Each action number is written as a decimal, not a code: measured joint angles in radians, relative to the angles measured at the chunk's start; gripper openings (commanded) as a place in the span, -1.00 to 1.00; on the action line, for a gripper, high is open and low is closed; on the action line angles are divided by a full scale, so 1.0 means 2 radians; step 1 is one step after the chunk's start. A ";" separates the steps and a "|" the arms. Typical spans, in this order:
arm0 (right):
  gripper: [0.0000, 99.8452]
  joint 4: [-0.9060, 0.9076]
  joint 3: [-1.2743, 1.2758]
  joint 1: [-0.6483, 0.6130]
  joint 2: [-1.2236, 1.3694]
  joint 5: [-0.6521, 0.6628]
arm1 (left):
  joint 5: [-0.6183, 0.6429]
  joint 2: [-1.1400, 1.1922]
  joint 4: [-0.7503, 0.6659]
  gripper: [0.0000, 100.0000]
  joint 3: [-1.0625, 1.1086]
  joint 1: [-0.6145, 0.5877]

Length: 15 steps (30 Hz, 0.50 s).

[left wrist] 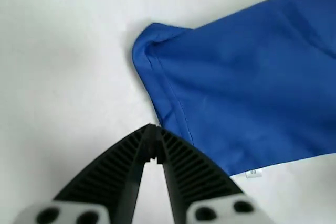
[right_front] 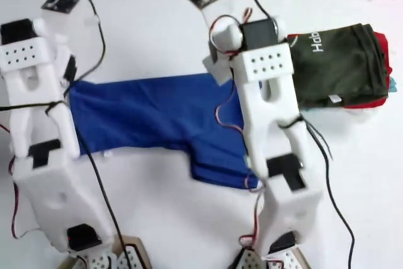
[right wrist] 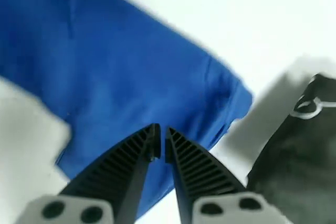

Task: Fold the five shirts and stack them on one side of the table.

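Blue shirt (right_front: 151, 114), from the high view: lies across the white table (right_front: 157, 29) between the left arm (right_front: 38, 124) and the right arm (right_front: 271, 105), folded into a long band, with one flap hanging out toward the near edge. Off to the right arm's side, well apart from the left arm, sits a stack: dark green shirt (right_front: 340, 61) on top, red shirt (right_front: 368, 103) under it, a sliver of light blue cloth (right_front: 393, 84) at the far edge. So at least three look folded and stacked; cannot count the pile exactly. Left wrist view: left gripper (left wrist: 153, 135) with jaws pressed together, tips right at the hem of the blue shirt (left wrist: 247, 93) near its rounded corner; cannot tell whether any cloth is pinched between them. Bare table (left wrist: 63, 51) alongside, and a small white label (left wrist: 253, 172) peeking out at the shirt's edge. Right wrist view: right gripper (right wrist: 159, 132) with jaws drawn together to a thin slit, over the blue shirt (right wrist: 105, 66) close to its other end, with the dark green shirt (right wrist: 299, 166) just beyond on the table (right wrist: 262, 14). By judgement, well past halfway: lengthwise fold mostly done, loose flap not yet tucked, crosswise folds and the transfer onto the stack left to do.
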 measured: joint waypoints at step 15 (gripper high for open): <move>-0.88 -0.080 0.448 -0.069 -0.215 0.062 | -0.003 -0.242 -0.357 -0.95 0.569 0.022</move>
